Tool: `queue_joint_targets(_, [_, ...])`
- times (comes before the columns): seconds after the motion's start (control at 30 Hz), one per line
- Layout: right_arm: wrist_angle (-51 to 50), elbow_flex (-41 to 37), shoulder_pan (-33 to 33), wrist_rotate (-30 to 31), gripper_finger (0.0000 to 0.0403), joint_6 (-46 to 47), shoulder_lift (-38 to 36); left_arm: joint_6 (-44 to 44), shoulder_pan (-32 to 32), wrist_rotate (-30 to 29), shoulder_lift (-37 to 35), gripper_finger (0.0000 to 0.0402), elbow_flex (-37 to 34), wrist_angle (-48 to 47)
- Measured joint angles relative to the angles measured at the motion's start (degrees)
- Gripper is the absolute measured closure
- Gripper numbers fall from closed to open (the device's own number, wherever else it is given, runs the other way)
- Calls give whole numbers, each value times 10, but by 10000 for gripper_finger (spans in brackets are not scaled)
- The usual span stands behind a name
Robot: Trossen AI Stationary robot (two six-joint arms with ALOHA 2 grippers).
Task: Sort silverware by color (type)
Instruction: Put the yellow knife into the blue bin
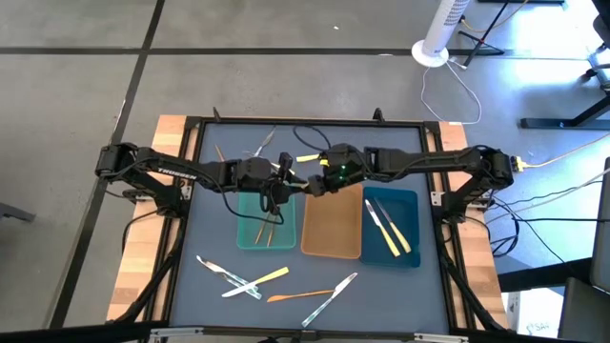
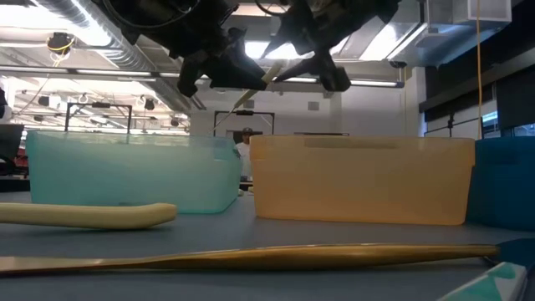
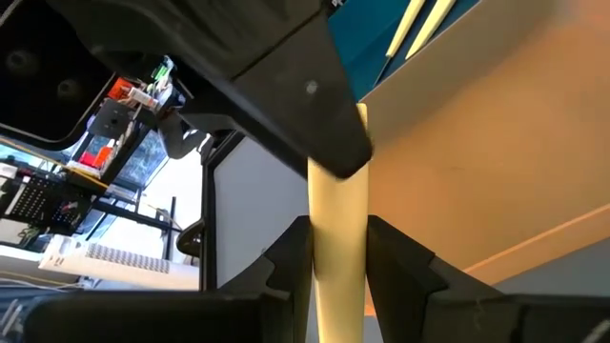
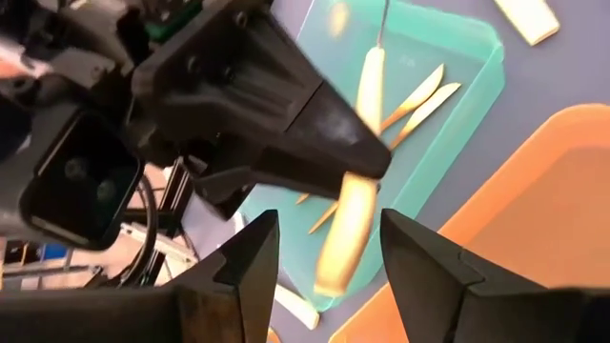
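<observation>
A yellow-handled utensil (image 4: 345, 229) hangs in the air above the trays, between my two grippers. My left gripper (image 3: 338, 229) is shut on its pale handle, over the gap between the teal tray (image 1: 250, 229) and the tan tray (image 1: 332, 229). My right gripper (image 4: 329, 229) faces it from the table's right and is open. Its two fingers stand on either side of the handle's free end with a gap on each side. In the low view the utensil (image 2: 252, 90) slants, thin tip lowest. My left gripper pinches the utensil's yellow handle (image 3: 338, 252) between its two fingers. It comes from the table's left, slanting a little downward. The utensil is lifted clear above the trays and tilted, its handle end reaching out toward my right gripper.
The teal tray holds several slim tan utensils (image 1: 263, 227). The dark blue tray (image 1: 410, 205) holds two yellow-handled ones (image 1: 389, 229). Loose silverware lies near the front edge (image 1: 243, 278) (image 1: 319, 295), with more at the far side (image 1: 265, 143).
</observation>
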Motion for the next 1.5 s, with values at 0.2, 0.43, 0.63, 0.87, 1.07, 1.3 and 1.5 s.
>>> queue_joint_targets(0.2, [0, 0, -1, 3, 234, 0, 0, 0, 0, 0, 0, 324, 0, 0])
queue_joint_targets(0.43, [-2, 0, 0, 10, 290, 0, 0, 0, 0, 0, 0, 324, 0, 0])
queue_joint_targets(0.63, [-5, 0, 0, 24, 332, 0, 0, 1, 0, -4, 0, 324, 0, -1])
queue_joint_targets(0.87, [-4, 0, -1, 29, 339, 0, 0, 1, 0, -19, 0, 324, 0, -1])
queue_joint_targets(1.07, [-7, 0, -1, 39, 339, 1, 0, 1, 0, -19, 0, 324, 0, 0])
queue_joint_targets(1.3, [-10, 0, -1, 39, 354, 1, 0, 0, 0, -19, 0, 324, 0, 0])
queue_joint_targets(1.5, [-15, 0, -1, 41, 381, -1, 0, 0, 1, -19, 0, 324, 0, -1])
